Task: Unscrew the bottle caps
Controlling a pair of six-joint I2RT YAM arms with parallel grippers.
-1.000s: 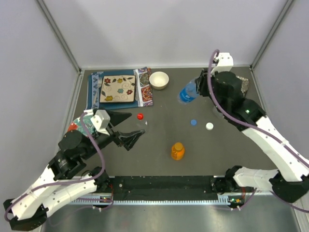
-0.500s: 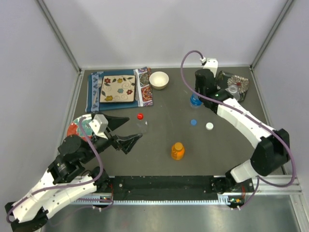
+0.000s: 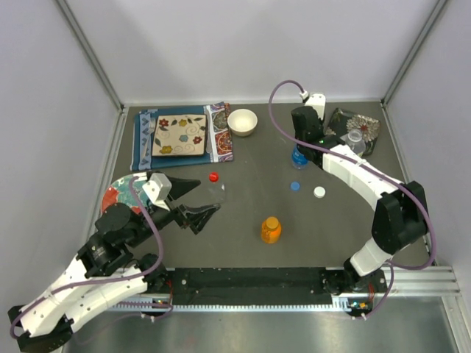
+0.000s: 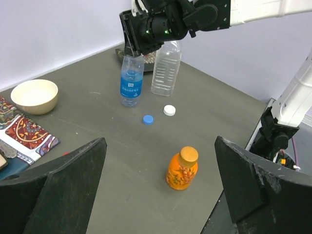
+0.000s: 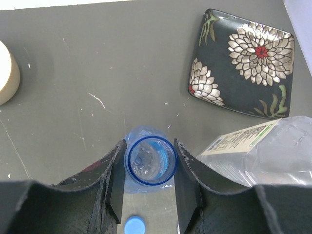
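My right gripper (image 5: pixel 148 168) is shut on the neck of the blue-tinted bottle (image 5: pixel 149 161), which is uncapped and stands upright on the table (image 3: pixel 250 158). Its blue cap (image 3: pixel 295 186) and a white cap (image 3: pixel 319 192) lie loose nearby. Beside it stands the wide clear bottle (image 4: pixel 166 68), also uncapped. The short orange bottle (image 4: pixel 182 170) stands alone with its orange cap (image 4: pixel 188 155) on. My left gripper (image 3: pixel 209 191) hangs open, well short of the orange bottle. A red cap (image 3: pixel 213 176) is on a faint slim clear bottle (image 3: pixel 218 193).
A dark flowered plate (image 5: pixel 243 63) lies at the back right behind the bottles. A white bowl (image 3: pixel 242 121) and a patterned cloth with a tile (image 3: pixel 180 136) sit at the back left. A round red plate (image 3: pixel 118 195) lies under my left arm.
My right arm has swung in and down, bringing the tilted blue-tinted bottle upright beside the wide clear bottle. The left arm has shifted only slightly.
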